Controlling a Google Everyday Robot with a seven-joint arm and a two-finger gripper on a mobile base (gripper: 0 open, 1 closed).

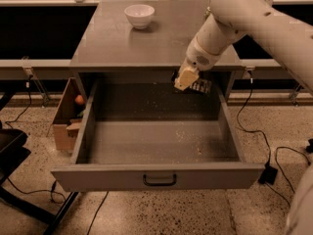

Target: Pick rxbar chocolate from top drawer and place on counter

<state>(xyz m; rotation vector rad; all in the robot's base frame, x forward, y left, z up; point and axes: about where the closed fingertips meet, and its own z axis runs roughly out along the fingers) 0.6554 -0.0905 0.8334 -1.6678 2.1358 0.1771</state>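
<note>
The pincer [187, 80] hangs over the back of the open drawer [156, 176], just under the front edge of the table [146, 43] and towards its right side. It is closed on the bar [200, 85], which juts out to the right of the pale fingers as a dark flat strip with light lettering, well above the drawer floor. The drawer floor below looks bare apart from some pale specks.

By my reading the pick is done and the carry is in hand: the bar is out of the drawer's bottom but not yet above the table top.

The next move calls for a rise first, enough for the bar and the pincer to clear the table's front lip, since both sit right under it now and a straight push back would knock the bar against the edge. After that, a short reach over the table and a set-down on the bare stretch near the front right. The bowl [139, 15] stands far back on the left, well apart from that spot, so it should not be in the way. The arm [244, 9] already leans over the right side, which suits that path
</note>
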